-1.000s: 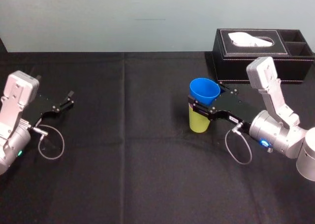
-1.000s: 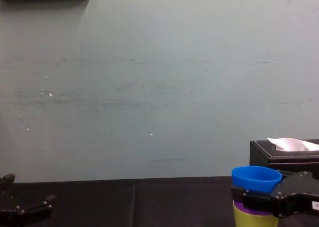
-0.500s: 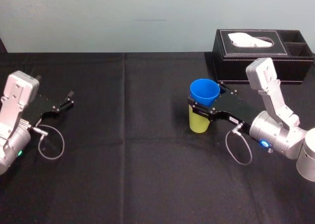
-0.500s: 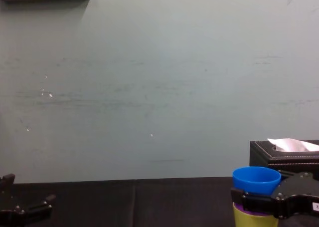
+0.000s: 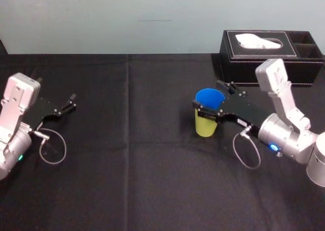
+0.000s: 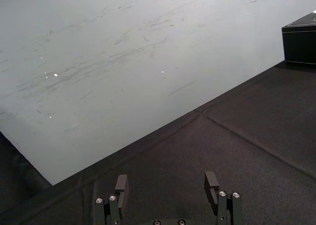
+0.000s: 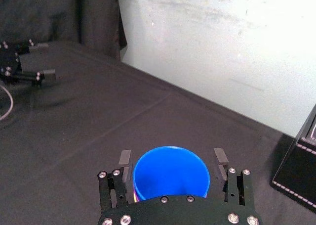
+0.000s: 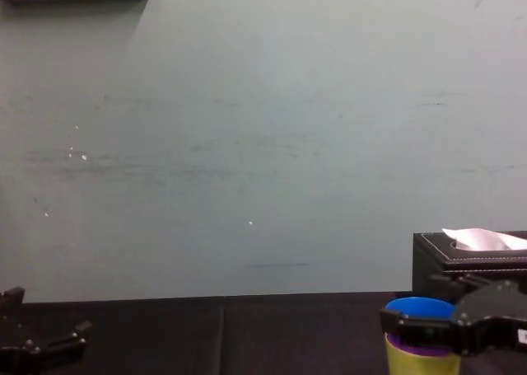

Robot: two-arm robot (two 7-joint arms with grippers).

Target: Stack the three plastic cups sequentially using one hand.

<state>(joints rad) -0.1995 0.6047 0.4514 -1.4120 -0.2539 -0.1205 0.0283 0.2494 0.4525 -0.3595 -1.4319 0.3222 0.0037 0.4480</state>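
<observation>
The blue cup (image 5: 209, 96) sits low inside the purple cup (image 8: 412, 341), which is nested in the lime-green cup (image 5: 204, 127); the stack stands upright on the black cloth, right of centre. Only a thin purple rim shows, in the chest view. My right gripper (image 5: 209, 100) is open around the blue cup's top. In the right wrist view the blue cup (image 7: 170, 173) lies between the fingers (image 7: 125, 160) with a small gap on each side. My left gripper (image 5: 68, 103) is parked at the far left, open and empty (image 6: 166, 181).
A black leather tissue box (image 5: 264, 58) stands at the back right, close behind the right arm. A loose cable loops beside each wrist. The black cloth (image 5: 132, 155) covers the table in front of a pale wall.
The right gripper's fingers have spread apart and the blue cup has dropped deeper into the stack. The left arm has not moved.
</observation>
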